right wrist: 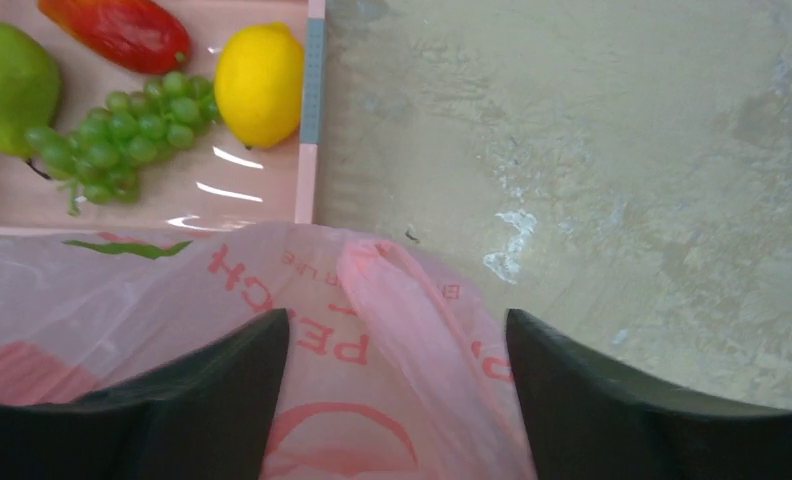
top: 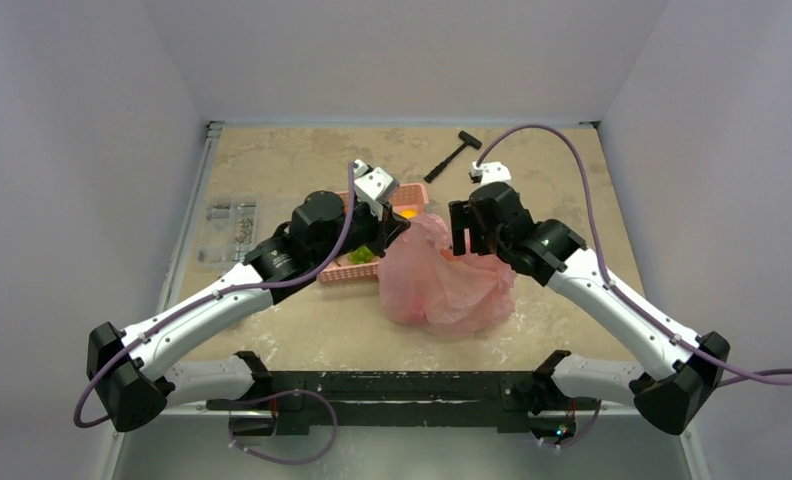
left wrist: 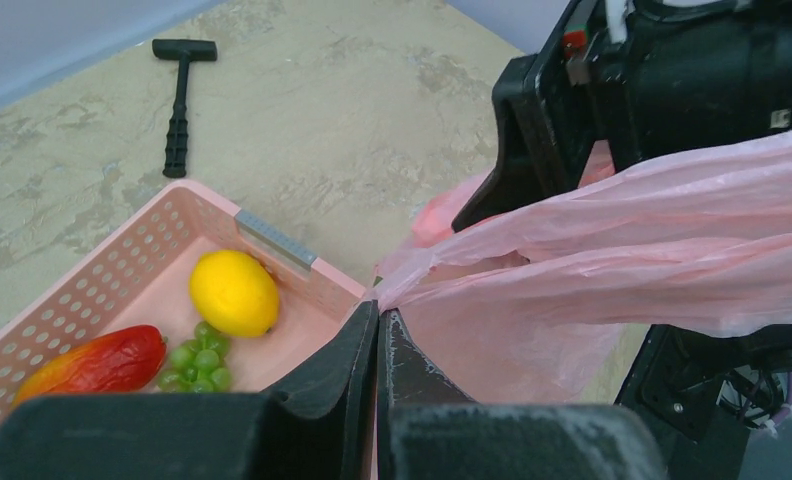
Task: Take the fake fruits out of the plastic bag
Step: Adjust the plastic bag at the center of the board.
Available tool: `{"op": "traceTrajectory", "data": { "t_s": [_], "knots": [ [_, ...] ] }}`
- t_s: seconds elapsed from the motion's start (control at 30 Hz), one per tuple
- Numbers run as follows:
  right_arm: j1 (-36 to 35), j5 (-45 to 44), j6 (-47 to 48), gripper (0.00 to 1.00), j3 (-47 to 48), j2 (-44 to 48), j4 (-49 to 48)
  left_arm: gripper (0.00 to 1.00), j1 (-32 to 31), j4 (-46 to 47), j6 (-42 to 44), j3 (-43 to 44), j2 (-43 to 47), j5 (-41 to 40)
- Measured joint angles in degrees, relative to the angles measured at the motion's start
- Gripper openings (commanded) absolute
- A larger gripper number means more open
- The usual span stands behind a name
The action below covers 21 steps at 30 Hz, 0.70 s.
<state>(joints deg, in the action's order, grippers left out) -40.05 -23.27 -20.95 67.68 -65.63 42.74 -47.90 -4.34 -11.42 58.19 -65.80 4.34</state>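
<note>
The plastic bag [top: 442, 285] heaps mid-table [top: 572, 170], its film drawn from the left gripper [left wrist: 377, 322], pinched shut on its edge, across under the wide-spread right gripper [right wrist: 397, 330] — that sheet bars the gap between the arms. The basket [left wrist: 122, 262] sits just beside the bag's left, under the left arm. A hammer [top: 453, 156] lies beyond, well apart. Bare tabletop runs right of the bag and along its near side — room to pass.
</note>
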Motion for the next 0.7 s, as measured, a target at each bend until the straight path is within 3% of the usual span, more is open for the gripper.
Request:
{"op": "traceTrajectory", "data": {
  "t_s": [0.1,0.13,0.17,0.43,0.6,0.67,0.7],
  "knots": [
    [0.0,-0.59,-0.33,0.12,-1.27,-1.4,0.57,0.0,0.0,0.0,0.0,0.0,0.0,-0.02],
    [0.0,-1.73,-0.96,0.03,-1.4,-1.4,0.46,0.0,0.0,-0.02,0.0,0.0,0.0,-0.02],
    [0.0,-3.1,-1.44,0.0,-1.46,-0.94,0.11,0.0,0.0,-0.02,0.0,0.0,0.0,-0.04],
    [0.0,-11.13,-4.46,0.0,-1.81,16.81,-12.94,0.0,0.02,0.28,-0.09,-0.61,0.0,-0.31],
    [0.17,-14.34,-5.11,0.0,-1.73,22.93,-21.18,0.0,0.15,0.07,-2.93,-2.67,0.04,-1.55],
    [0.31,-13.99,-4.35,0.08,-1.68,22.91,-23.52,0.0,0.39,-1.33,-4.81,-2.82,0.44,-2.25],
    [0.33,-13.09,-3.76,0.18,-1.42,22.47,-23.87,0.0,0.68,-1.97,-5.95,-2.82,0.9,-2.32]
  ]
}}
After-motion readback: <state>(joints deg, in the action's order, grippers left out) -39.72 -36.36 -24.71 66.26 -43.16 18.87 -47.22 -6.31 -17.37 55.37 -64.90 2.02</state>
